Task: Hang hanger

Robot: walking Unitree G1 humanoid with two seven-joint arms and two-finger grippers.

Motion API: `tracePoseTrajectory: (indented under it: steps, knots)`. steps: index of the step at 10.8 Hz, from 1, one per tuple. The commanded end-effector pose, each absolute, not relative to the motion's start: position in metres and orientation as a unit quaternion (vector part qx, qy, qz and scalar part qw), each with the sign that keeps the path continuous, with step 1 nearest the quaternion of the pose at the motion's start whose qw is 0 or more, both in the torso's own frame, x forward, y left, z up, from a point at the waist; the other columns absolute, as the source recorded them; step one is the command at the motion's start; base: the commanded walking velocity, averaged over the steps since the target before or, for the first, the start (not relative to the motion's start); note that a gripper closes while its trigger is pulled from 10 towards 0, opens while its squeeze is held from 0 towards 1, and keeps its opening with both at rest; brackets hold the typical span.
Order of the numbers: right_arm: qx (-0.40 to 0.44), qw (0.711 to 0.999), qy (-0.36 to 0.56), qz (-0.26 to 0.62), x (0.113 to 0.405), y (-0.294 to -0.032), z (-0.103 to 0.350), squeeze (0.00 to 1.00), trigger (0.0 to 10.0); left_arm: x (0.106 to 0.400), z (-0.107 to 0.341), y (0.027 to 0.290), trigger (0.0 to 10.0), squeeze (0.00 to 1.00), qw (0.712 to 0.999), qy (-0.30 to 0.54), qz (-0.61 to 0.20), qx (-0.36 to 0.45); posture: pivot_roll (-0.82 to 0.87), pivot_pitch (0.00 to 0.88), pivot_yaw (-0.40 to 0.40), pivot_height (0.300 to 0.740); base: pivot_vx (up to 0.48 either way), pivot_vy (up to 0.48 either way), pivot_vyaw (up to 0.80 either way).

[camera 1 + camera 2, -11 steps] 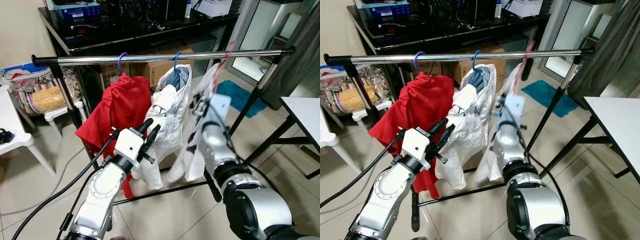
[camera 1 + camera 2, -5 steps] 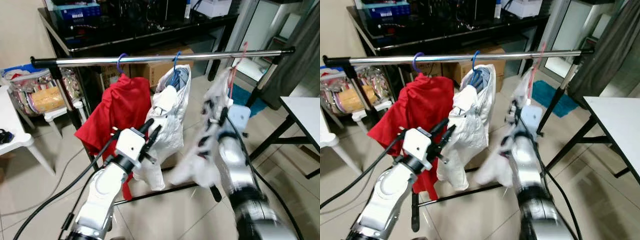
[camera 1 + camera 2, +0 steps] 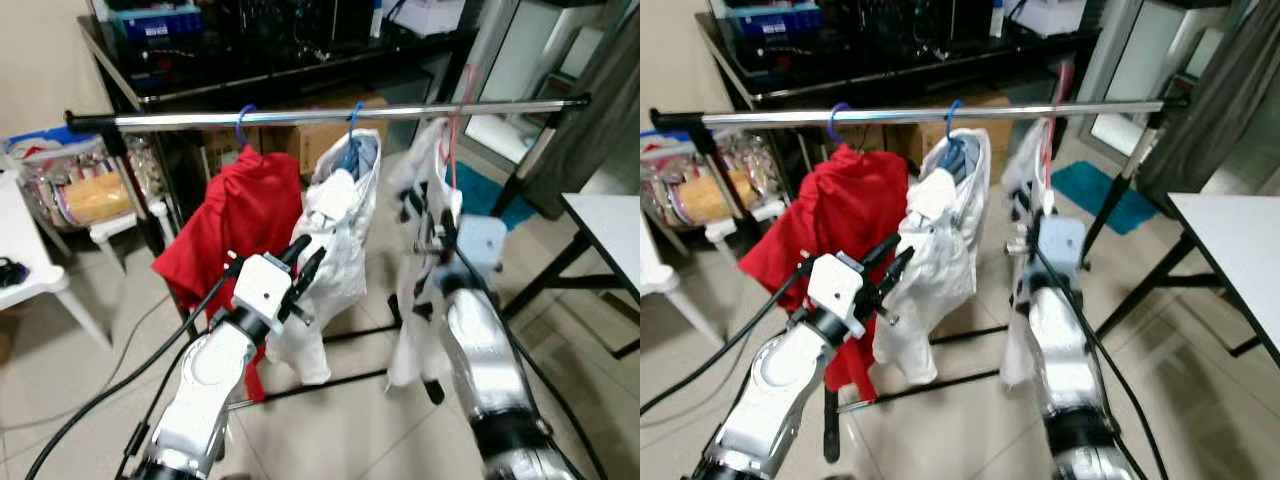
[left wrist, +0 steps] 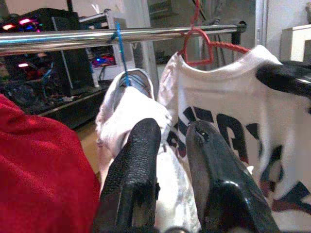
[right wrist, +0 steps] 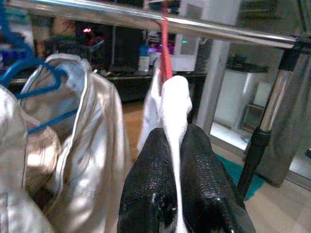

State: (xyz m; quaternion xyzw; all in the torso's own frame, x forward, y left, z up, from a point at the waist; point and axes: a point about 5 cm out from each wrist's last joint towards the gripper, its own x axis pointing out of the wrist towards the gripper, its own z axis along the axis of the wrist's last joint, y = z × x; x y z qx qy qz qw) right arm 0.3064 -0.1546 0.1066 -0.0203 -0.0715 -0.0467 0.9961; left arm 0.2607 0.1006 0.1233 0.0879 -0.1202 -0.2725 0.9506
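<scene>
Right pincer (image 5: 176, 160) is clamped on the white T-shirt (image 4: 233, 126), which hangs on a red hanger (image 5: 165, 48) whose hook is held up above the chrome rail (image 3: 330, 113), toward the rail's right end. Left pincer (image 4: 170, 160) hovers below the rail with its fingers close together (a narrow gap, nothing between them), in front of the white jacket (image 3: 335, 240) on a blue hanger (image 3: 350, 135). Left of that on the rail hangs a red garment (image 3: 245, 215).
</scene>
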Motion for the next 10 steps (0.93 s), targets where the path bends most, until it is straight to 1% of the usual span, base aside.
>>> tracePoseTrajectory:
  steps: [1, 4, 5, 6, 7, 10]
  knots:
    - [-0.032, 0.995, -0.079, -0.047, 0.303, -0.161, 0.111, 0.00, 0.0, 0.261, 0.124, 0.099, 10.0, 0.00, 0.948, -0.122, -0.279, 0.092, 0.13, 0.000, -0.042, 0.740, 0.000, 0.000, 0.00]
    - [-0.054, 0.994, -0.062, -0.065, 0.283, -0.178, 0.100, 0.00, 0.0, 0.261, 0.123, 0.101, 10.0, 0.00, 0.948, -0.120, -0.280, 0.094, 0.12, 0.000, -0.028, 0.740, 0.000, 0.000, 0.00]
    - [-0.050, 0.995, -0.058, -0.069, 0.278, -0.180, 0.099, 0.00, 3.7, 0.261, 0.122, 0.101, 10.0, 0.00, 0.946, -0.120, -0.284, 0.095, 0.11, 0.000, -0.022, 0.740, 0.000, 0.000, 0.00]
    - [-0.046, 0.995, -0.059, -0.068, 0.276, -0.180, 0.100, 0.00, 8.2, 0.262, 0.122, 0.101, 10.0, 0.00, 0.946, -0.119, -0.285, 0.096, 0.11, 0.000, -0.022, 0.740, 0.000, 0.000, 0.00]
    - [-0.033, 0.995, -0.059, -0.069, 0.271, -0.182, 0.101, 0.00, 10.0, 0.262, 0.122, 0.101, 10.0, 0.00, 0.946, -0.119, -0.286, 0.096, 0.10, 0.000, -0.020, 0.740, 0.000, 0.000, 0.00]
    - [-0.027, 0.995, -0.055, -0.073, 0.264, -0.187, 0.101, 0.00, 10.0, 0.263, 0.121, 0.099, 10.0, 0.00, 0.945, -0.117, -0.291, 0.093, 0.09, 0.000, -0.018, 0.740, 0.000, 0.000, 0.00]
